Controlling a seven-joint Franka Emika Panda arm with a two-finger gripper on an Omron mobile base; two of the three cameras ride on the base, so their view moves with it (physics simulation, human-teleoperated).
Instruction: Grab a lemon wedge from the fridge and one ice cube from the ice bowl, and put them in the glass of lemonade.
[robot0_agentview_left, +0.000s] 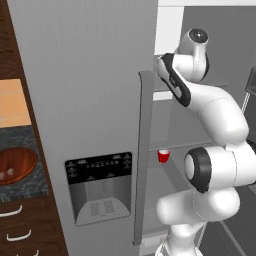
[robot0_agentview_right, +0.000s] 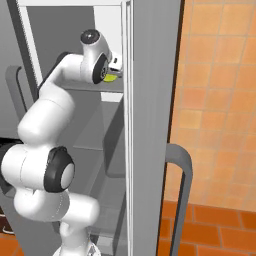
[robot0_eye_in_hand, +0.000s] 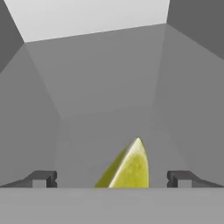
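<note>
Arm bent up from the base and reaching into the open fridge (robot0_agentview_left: 95, 75), gripper (robot0_eye_in_hand: 111, 178) spread wide with the lemon wedge (robot0_eye_in_hand: 127, 168) between its fingertips on an upper shelf.

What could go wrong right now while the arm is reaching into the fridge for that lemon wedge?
The tool is open with the lemon wedge between its fingertips; the wedge is tapered, so closing off-centre could squeeze it out or push it along the fridge shelf. In the left base view the arm passes close to the closed door's handle, so pulling out carelessly might clip it.
</note>
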